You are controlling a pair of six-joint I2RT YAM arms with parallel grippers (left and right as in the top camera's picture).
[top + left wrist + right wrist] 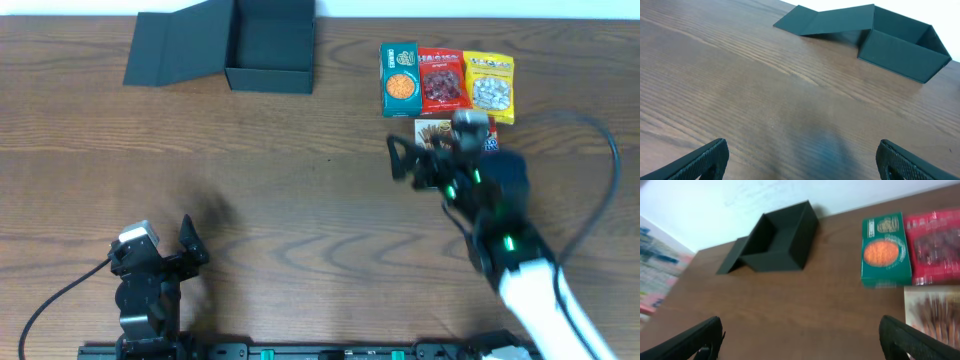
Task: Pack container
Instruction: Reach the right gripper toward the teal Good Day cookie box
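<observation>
The right gripper (800,342) hovers with jaws spread wide, holding nothing, its arm stretched from the front right over the wooden table (300,200) and a half-hidden snack pack (436,130), just below a row of green box (400,80), red packet (444,80) and yellow packet (491,88). The left gripper (802,162), equally wide, sits low at the front left. The container (268,78) stands open at the far edge by the white wall (715,200), its lid (180,45) lying to its left, well apart from both.
</observation>
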